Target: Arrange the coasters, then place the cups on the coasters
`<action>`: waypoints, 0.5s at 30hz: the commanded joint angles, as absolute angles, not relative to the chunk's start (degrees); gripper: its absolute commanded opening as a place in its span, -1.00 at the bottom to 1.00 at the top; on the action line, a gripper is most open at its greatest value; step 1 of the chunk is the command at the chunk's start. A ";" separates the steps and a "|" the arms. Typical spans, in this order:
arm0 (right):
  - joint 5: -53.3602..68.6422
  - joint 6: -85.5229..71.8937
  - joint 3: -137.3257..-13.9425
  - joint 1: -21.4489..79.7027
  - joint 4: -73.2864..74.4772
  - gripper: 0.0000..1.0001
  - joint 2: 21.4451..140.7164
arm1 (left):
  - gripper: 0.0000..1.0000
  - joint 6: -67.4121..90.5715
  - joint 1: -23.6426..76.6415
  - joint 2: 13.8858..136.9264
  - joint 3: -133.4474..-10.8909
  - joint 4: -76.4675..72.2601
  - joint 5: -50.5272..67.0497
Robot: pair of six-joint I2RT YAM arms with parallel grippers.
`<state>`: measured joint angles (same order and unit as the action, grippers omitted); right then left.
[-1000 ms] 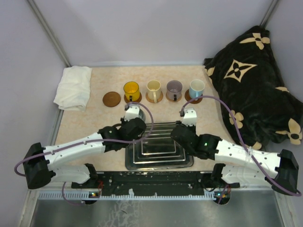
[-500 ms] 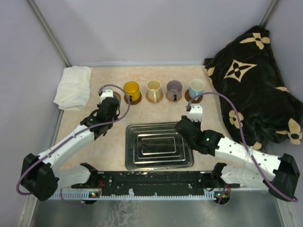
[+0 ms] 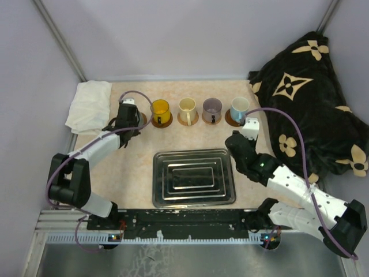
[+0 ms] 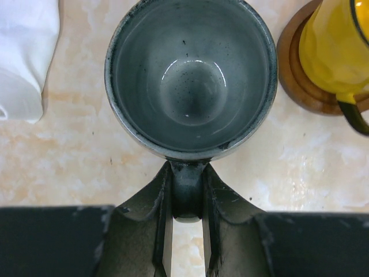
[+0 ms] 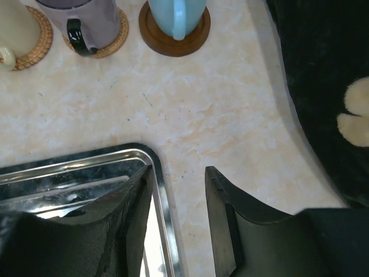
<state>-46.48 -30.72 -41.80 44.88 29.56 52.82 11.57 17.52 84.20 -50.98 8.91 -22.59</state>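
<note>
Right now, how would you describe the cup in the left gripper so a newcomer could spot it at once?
Follow the row of cups along the table's far side to its left end, between the white cloth and the yellow cup. It is the only grey cup, empty, and the only one with its handle pinched by the left gripper.

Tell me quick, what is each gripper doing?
left gripper: fingers shut on the handle of the grey cup.
right gripper: open, holding nothing.
</note>
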 commanded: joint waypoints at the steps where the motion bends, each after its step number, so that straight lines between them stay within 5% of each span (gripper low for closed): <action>1: -47.81 -28.64 -45.63 43.99 27.08 -0.15 51.55 | -1.00 8.79 15.14 86.57 -58.53 0.70 -18.64; 15: -47.73 -30.14 -46.58 43.95 27.56 -0.15 52.83 | -1.00 7.83 12.74 93.78 -64.54 1.98 -15.21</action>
<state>-46.46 -29.63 -43.64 44.45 28.97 52.71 8.75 13.02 93.73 -60.62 6.26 -15.77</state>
